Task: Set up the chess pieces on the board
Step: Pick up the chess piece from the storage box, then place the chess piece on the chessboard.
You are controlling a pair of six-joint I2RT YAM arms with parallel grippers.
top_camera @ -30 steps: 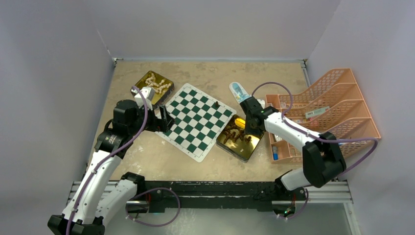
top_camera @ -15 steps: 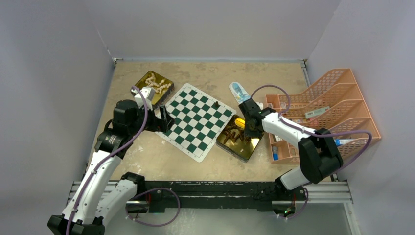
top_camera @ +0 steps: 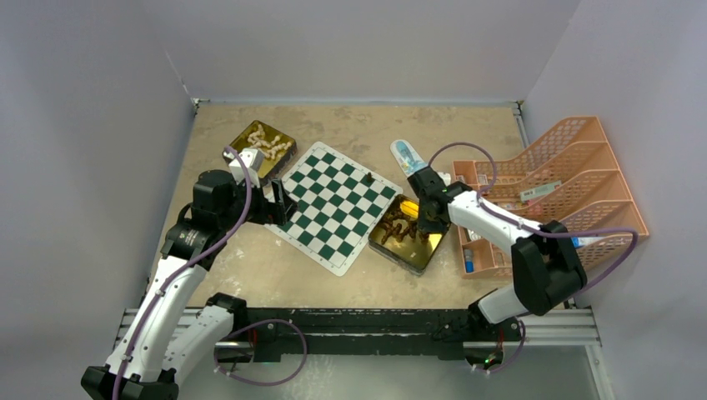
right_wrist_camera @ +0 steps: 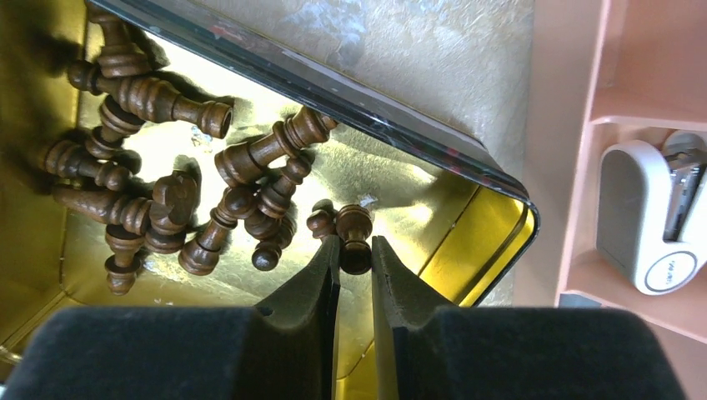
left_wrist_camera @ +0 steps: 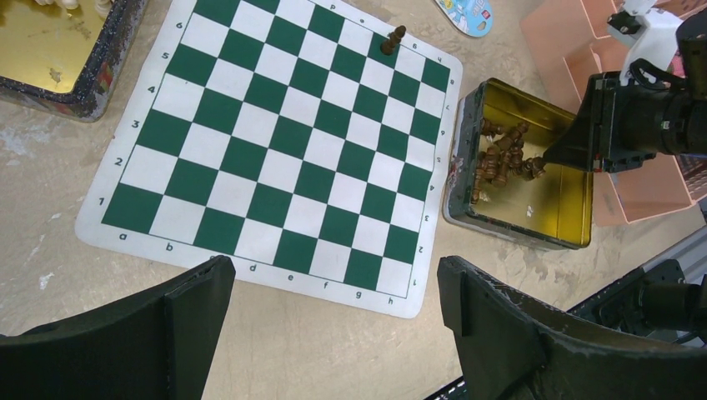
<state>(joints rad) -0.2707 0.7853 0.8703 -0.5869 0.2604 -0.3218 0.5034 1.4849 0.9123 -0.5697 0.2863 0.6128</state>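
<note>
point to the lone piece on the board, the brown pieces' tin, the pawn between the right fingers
lone piece (left_wrist_camera: 393,40), left wrist view, its body
tin (left_wrist_camera: 552,200), left wrist view, bare gold floor
pawn (right_wrist_camera: 355,237), right wrist view, its middle

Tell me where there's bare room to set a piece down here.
Nearly the whole board is free; one lone dark piece stands at its far edge. Bare table lies between the board and the arm bases, and along the far wall. Crowded: the gold tin of dark pieces, where the right gripper pinches a pawn.

Light: shining bright, even.
Glare: flashing off gold tin (right_wrist_camera: 392,187).
Focus: right gripper (right_wrist_camera: 354,250) blurring, dark brown pawn (right_wrist_camera: 353,225) showing crisp.
</note>
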